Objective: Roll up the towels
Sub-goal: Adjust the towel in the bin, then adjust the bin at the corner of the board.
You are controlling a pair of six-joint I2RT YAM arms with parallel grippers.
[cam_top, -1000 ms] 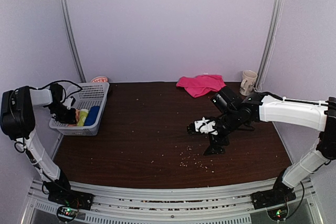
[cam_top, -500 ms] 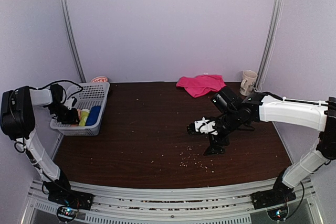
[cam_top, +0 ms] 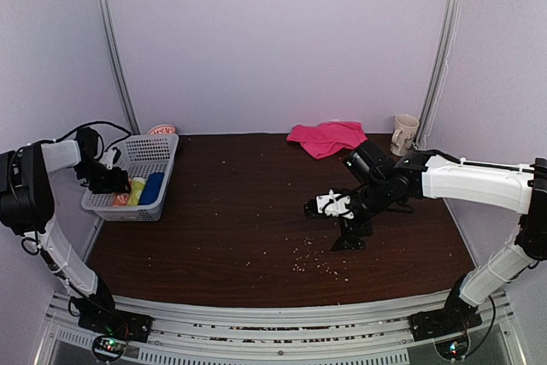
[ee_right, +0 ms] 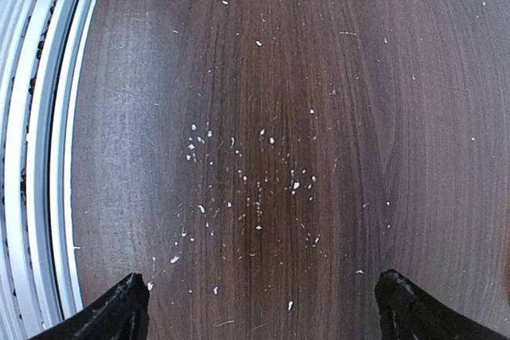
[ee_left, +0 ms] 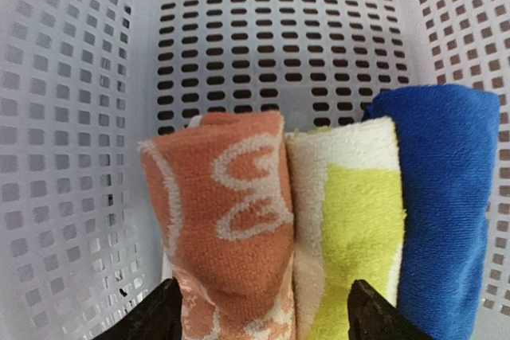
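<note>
Left wrist view: the left gripper [ee_left: 267, 312] hangs jaws-wide over the white basket [ee_left: 279, 37], gripping nothing. Below it lies the rolled orange towel [ee_left: 223, 220], its long axis running straight away toward the basket's far wall, snug beside a yellow-and-cream roll [ee_left: 351, 220] and a blue roll [ee_left: 446, 197]. The left arm [cam_top: 60, 156] is folded at the surface's [cam_top: 256, 211] left edge, wrist dipped into the basket, while the pink towel [cam_top: 326, 137] lies crumpled at the back and the right gripper [ee_right: 267, 304] hovers fully spread and empty over crumbs.
</note>
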